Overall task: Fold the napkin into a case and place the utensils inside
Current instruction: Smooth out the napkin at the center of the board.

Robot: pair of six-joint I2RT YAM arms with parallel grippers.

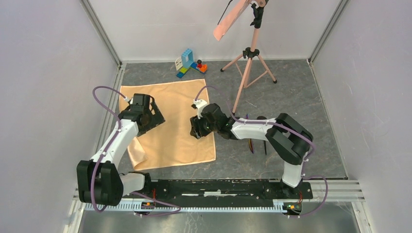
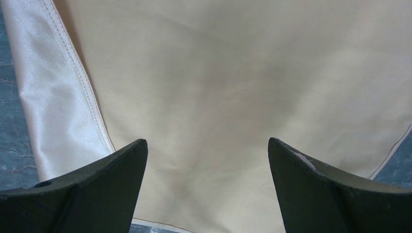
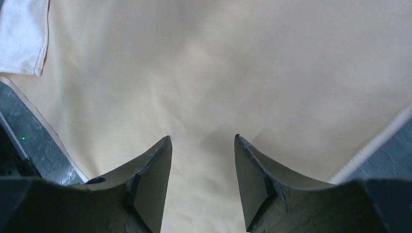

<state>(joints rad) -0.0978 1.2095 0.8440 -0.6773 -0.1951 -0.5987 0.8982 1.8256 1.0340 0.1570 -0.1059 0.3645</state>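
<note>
My left gripper (image 1: 153, 119) (image 2: 206, 145) hangs with its jaws spread wide over the left part of the napkin (image 1: 177, 141) (image 2: 233, 73), nothing between them. My right gripper (image 1: 197, 127) (image 3: 203, 141) has a narrower gap. Its jaws stand apart above the cloth (image 3: 243, 63) near the right edge, and I see no fold caught in them.

The napkin lies flat on the grey table (image 1: 291, 87), with its near-left corner (image 1: 138, 153) turned over and showing a paler underside. The utensils (image 1: 251, 144) lie on the table to the right of the napkin, partly hidden by my right arm. Behind are toy blocks (image 1: 189, 63) and a pink tripod (image 1: 248, 73).
</note>
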